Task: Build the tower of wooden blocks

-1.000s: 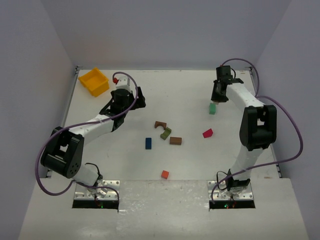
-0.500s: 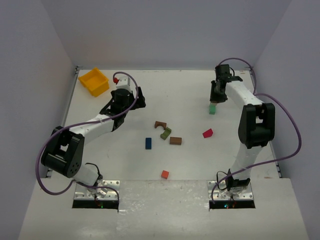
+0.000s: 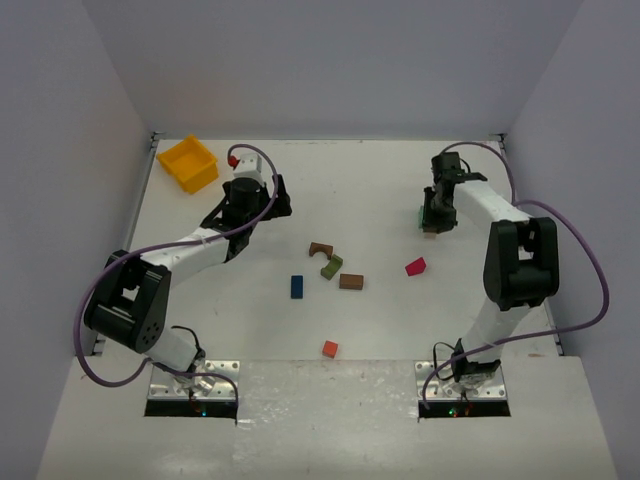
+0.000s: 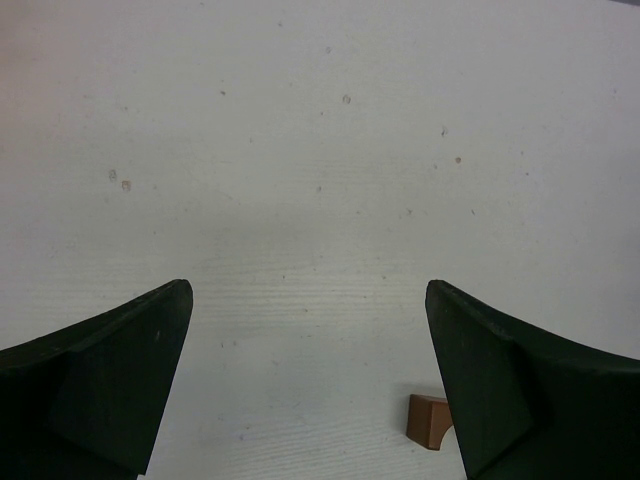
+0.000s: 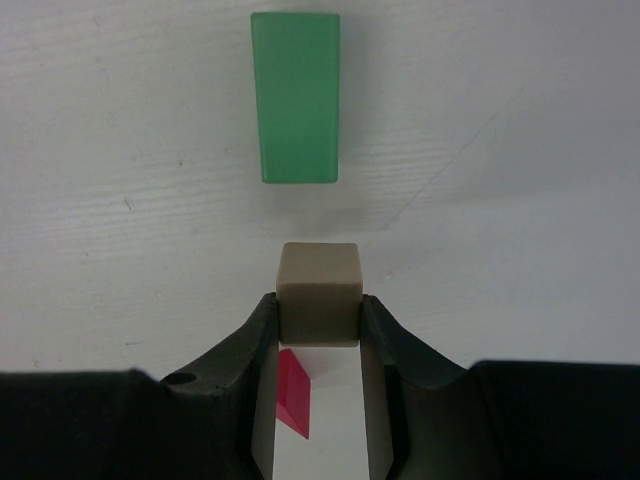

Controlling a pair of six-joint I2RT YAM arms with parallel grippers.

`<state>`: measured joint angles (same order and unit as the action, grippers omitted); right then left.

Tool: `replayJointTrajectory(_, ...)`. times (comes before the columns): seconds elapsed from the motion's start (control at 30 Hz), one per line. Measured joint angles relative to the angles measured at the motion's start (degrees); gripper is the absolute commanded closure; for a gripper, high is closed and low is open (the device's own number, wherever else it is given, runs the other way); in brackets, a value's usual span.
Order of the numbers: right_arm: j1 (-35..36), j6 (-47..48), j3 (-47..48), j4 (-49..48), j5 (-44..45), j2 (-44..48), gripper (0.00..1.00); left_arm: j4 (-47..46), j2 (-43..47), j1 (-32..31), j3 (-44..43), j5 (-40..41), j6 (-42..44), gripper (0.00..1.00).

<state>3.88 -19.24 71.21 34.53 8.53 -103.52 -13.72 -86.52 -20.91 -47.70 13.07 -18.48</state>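
At the far right of the surface (image 3: 370,185): right pincer (image 5: 318,312) clamped on a pale block (image 5: 318,285), no tower standing yet.

The wrist view shows the pale block held between the two fingers, just short of a flat-lying green block (image 5: 296,95) and not touching it; a magenta block (image 5: 293,392) shows below the fingers. The left pincer (image 4: 310,370) hangs with its fingers wide apart and holds nothing. The other pieces lie singly in mid-surface: brown arch (image 3: 320,249), green arch (image 3: 331,266), brown block (image 3: 351,281), and blue block (image 3: 297,286), with the orange-red block (image 3: 329,348) at the front edge. No block rests on another, so stacking appears to be at its first step, with every tier left to place. The yellow bin (image 3: 188,163) stands at the far left corner.
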Motion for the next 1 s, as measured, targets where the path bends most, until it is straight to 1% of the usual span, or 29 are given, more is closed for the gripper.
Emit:
replayJointTrajectory(0.27, 0.0, -0.31, -3.06, -1.5, -1.42, 0.85, 0.81, -0.07, 0.0, 0.0, -0.26, -0.03, 0.0, 0.0)
replayJointTrajectory(0.5, 0.0, -0.3, -3.31, -3.4, -2.73, 0.52, 0.81, -0.06, 0.0, 0.0, -0.31, -0.03, 0.0, 0.0)
replayJointTrajectory(0.8, 0.0, -0.27, -3.29, -5.46, -3.02, -2.71, 0.8, -0.05, -0.55, 0.64, -0.63, -0.01, 0.0, 0.0)
replayJointTrajectory(1.0, 0.0, -0.27, -3.22, -5.78, -2.58, -4.07, 0.78, 0.01, -0.87, 0.74, -0.72, -0.03, 0.0, 0.0)
